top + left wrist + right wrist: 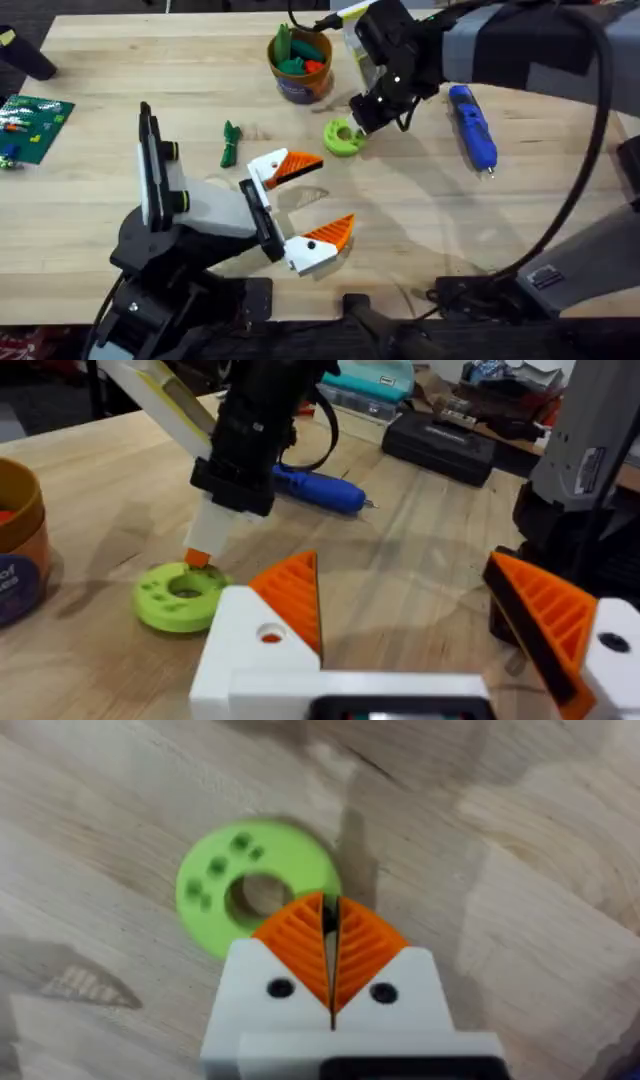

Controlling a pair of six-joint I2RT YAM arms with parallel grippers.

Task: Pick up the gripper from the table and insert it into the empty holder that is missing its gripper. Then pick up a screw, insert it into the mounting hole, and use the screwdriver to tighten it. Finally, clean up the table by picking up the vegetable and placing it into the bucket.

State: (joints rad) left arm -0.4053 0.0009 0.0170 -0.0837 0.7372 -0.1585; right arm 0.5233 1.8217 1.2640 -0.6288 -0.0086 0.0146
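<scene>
Wooden table (pixel 150 60): right gripper (pixel 329 925) pinched together over green ring (pixel 215 885); left gripper (pixel 312 205) spread wide, empty.

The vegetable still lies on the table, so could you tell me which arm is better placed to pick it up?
Probably left: its open gripper sits close beside the vegetable, while the right gripper hangs shut over the green ring.

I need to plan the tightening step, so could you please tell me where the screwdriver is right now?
In the overhead view the screwdriver lies flat on the table's right side, just right of the right hand and the green ring.
</scene>
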